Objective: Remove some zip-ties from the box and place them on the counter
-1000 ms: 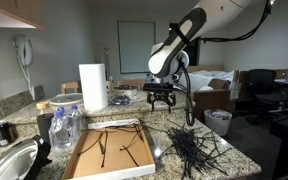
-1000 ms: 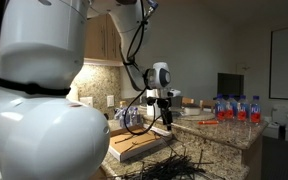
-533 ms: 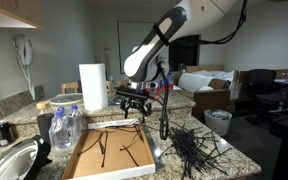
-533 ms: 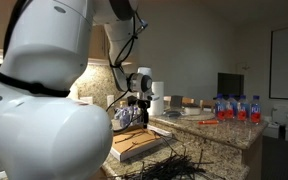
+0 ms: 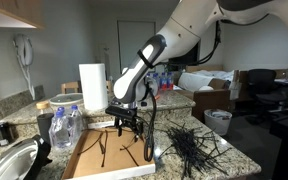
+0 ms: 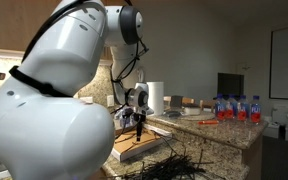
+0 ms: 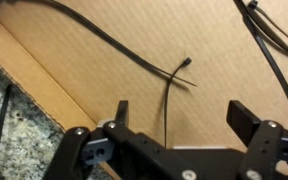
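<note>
My gripper (image 5: 125,124) hangs open just above the box (image 5: 109,174), over its far half; in an exterior view the gripper (image 6: 139,123) is low over the box (image 6: 134,151). In the wrist view both fingers (image 7: 246,118) stand wide apart over the brown box floor (image 7: 219,65), with nothing gripped between them. One thin black zip-tie (image 7: 168,100) runs down between the fingers, and a longer one (image 7: 94,35) crosses above it. A loose pile of zip-ties (image 5: 189,150) lies on the counter (image 5: 229,160) beside the box, also visible as zip-ties (image 6: 174,166).
A paper towel roll (image 5: 92,87) stands behind the box. Water bottles (image 5: 64,125) and a metal pan lid (image 5: 14,160) sit beside it. More bottles (image 6: 234,106) line the raised ledge. Speckled granite (image 7: 4,130) lies just outside the box wall.
The arm has shifted from near the box's far edge to over the box and come down low over its floor. The jaws stayed open and empty.
</note>
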Robot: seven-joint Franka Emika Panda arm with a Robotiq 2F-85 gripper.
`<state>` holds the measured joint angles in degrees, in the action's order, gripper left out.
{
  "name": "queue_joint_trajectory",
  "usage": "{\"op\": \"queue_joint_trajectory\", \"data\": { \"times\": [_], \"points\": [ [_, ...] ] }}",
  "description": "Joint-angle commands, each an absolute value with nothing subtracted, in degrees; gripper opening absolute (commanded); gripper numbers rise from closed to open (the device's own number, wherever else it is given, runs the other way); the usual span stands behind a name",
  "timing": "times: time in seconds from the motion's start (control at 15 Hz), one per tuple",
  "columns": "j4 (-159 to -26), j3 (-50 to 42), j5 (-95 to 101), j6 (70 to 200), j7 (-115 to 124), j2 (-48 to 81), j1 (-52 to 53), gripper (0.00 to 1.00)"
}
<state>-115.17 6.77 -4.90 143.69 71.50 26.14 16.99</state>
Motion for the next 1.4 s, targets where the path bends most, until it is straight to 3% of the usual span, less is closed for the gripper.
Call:
{"op": "queue_joint_trajectory", "data": {
  "times": [0.0,0.33,0.47,0.87,1.13,1.33],
  "points": [
    [-111.22,3.84,-3.29,143.79,74.76,30.07,19.25,1.00],
    [-106.56,-0.60,0.03,143.08,74.97,33.82,20.70,1.00],
    [-104.95,-1.86,1.43,143.47,74.74,34.88,20.93,0.74],
    [-104.35,-2.69,1.91,145.77,74.90,34.62,20.69,0.33],
    [-107.64,-3.16,0.32,152.75,77.50,33.43,20.65,0.08],
    [-111.14,-4.61,0.45,159.67,81.13,31.91,21.62,0.03]
  ]
}}
